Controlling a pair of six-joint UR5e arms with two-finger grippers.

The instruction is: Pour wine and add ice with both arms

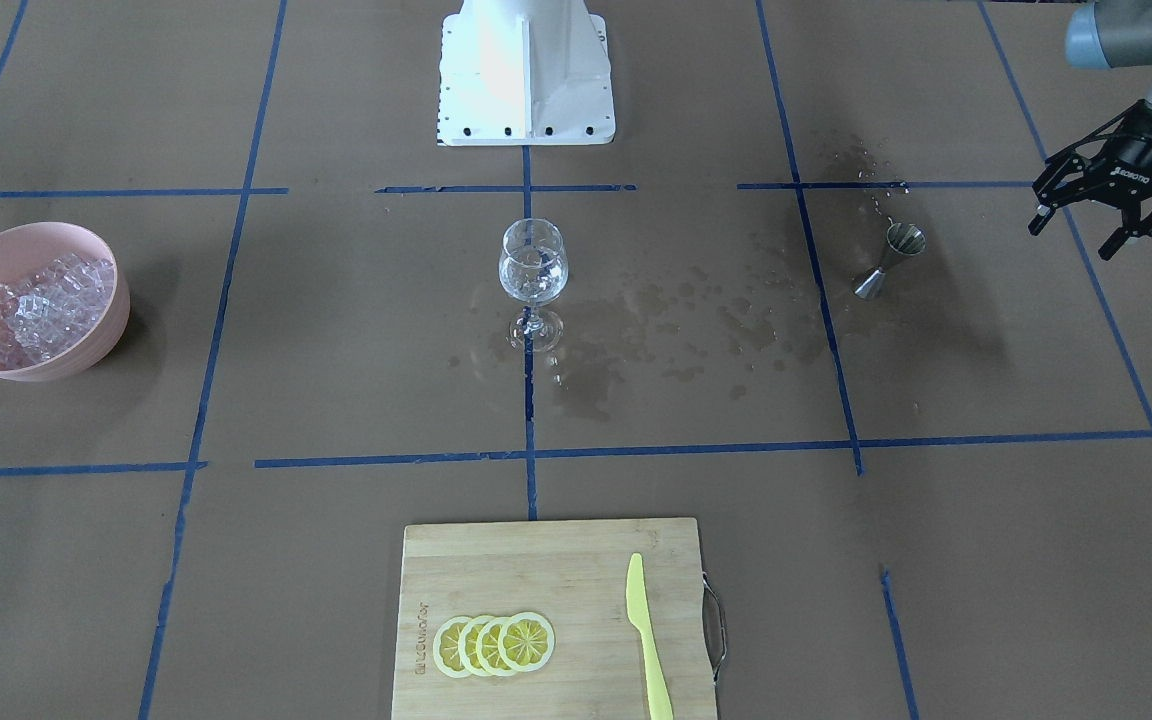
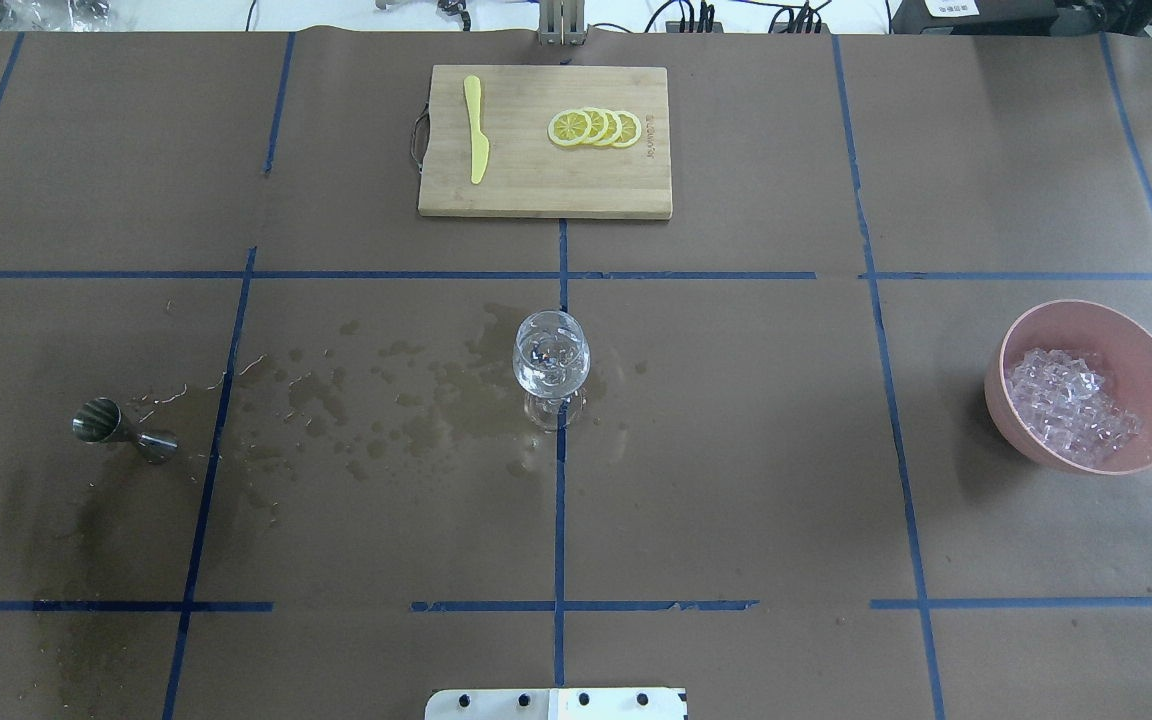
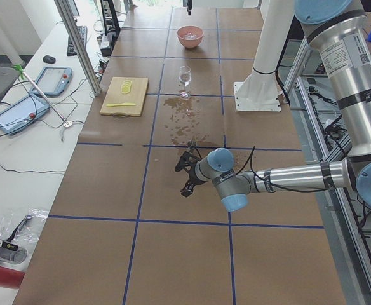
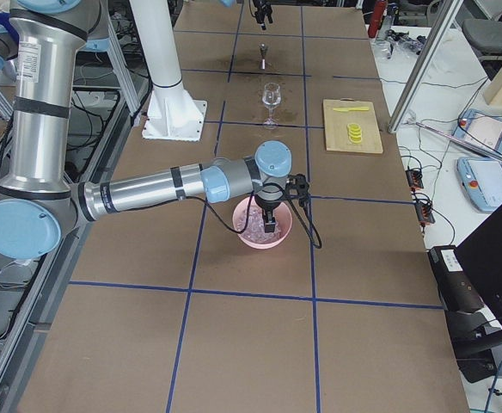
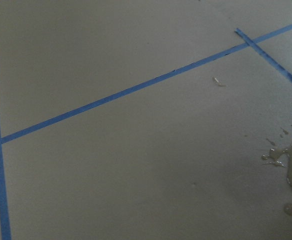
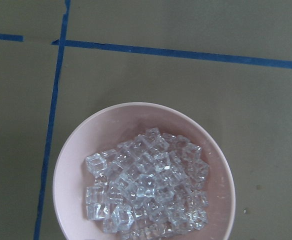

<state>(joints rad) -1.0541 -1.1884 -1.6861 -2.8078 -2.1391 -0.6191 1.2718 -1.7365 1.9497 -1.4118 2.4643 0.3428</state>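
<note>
Brown paper covers the whole table (image 2: 736,450), and blue tape lines (image 2: 559,520) cut it into big squares. Nearest the robot sits its white base (image 2: 556,703). A bit farther out, three things stand in a row. On the robot's left is a small shiny metal measuring cup (image 2: 121,430), standing up, with dark wet patches (image 2: 406,400) spread over the paper from it to the middle. In the middle stands a clear wine glass (image 2: 551,365) on its foot. Something clear glints low inside it, which looks like the wine (image 2: 551,378), but I cannot tell how much there is. On the robot's right is a pink bowl (image 6: 61,170) holding the ice (image 6: 146,185), a heap of little see-through cubes that touch each other and fill the bottom. The right arm (image 4: 148,194) reaches out so the right gripper (image 4: 269,225) hangs over the bowl; I cannot tell if its fingers are apart or together. The left arm (image 3: 287,178) holds the left gripper (image 1: 1081,232) in the air near the metal cup, fingers spread wide with nothing in them. Farther away lies a wooden board (image 2: 536,190) with four lemon slices (image 2: 596,127) and a yellow knife (image 2: 476,130). Past the table edge run black cables (image 2: 696,15).
</note>
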